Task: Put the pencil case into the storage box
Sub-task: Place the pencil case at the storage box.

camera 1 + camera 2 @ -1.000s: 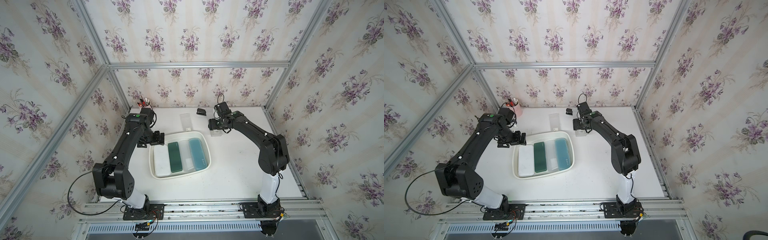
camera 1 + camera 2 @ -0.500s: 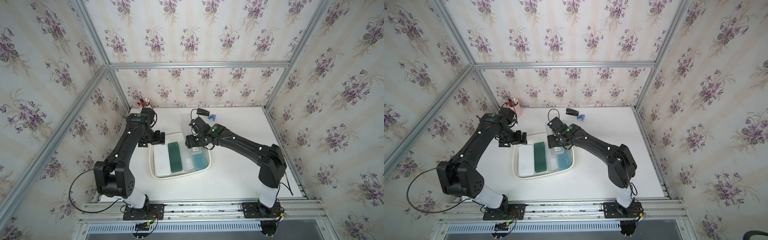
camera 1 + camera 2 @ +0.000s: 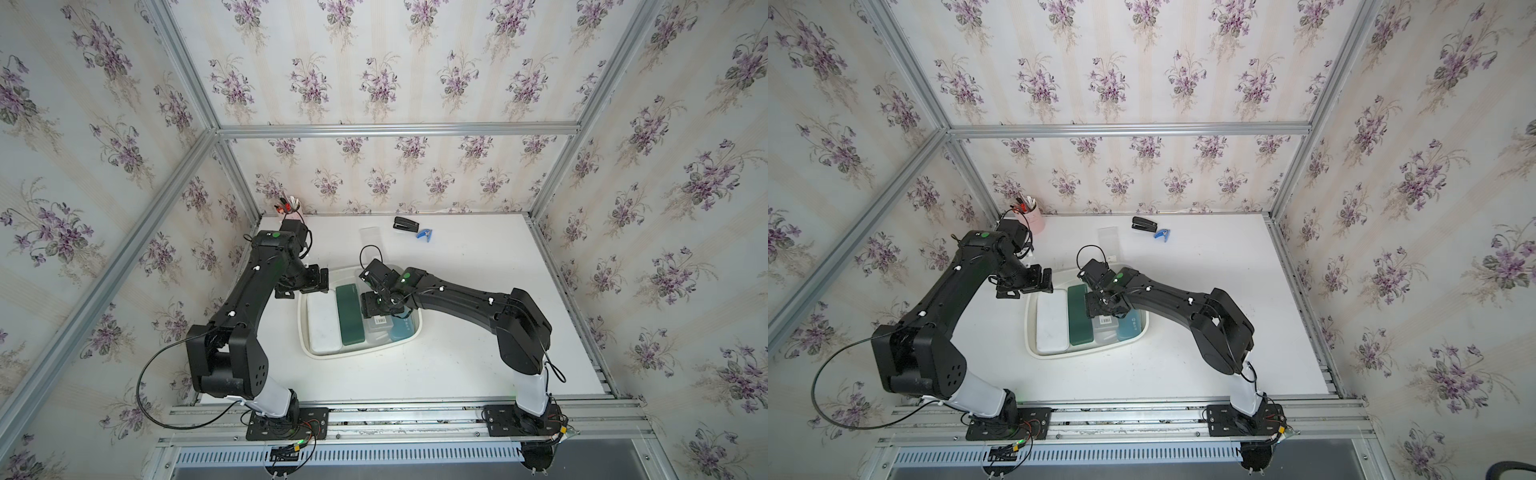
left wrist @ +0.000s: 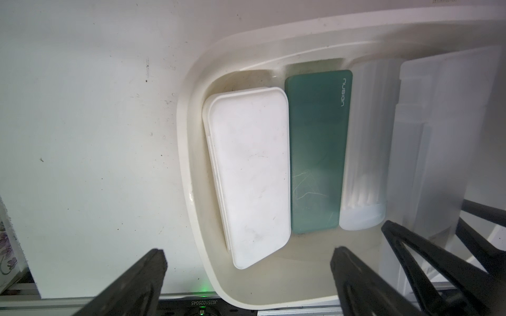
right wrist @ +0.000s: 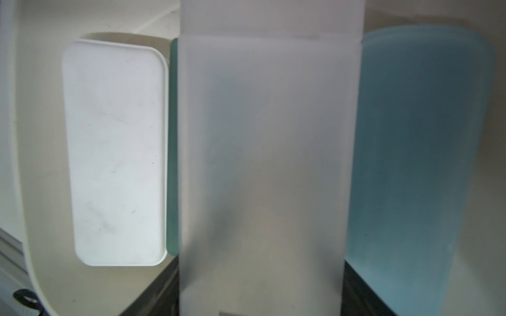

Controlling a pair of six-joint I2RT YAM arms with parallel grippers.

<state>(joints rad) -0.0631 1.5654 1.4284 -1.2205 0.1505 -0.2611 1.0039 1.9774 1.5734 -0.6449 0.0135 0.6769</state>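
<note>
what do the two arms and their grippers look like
The left arm and right arm are black boxy links on a white lower segment and black base plate. Each carries a green dot near the wrist, small white marks and looping black cables. The left gripper and right gripper are black.

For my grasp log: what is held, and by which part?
The right gripper holds the frosted pencil case across its sides near one end; left gripper empty.

storage box (image 3: 353, 353) floor filled by cases (image 3: 351, 313), table (image 3: 449, 365) beside it bare
</note>
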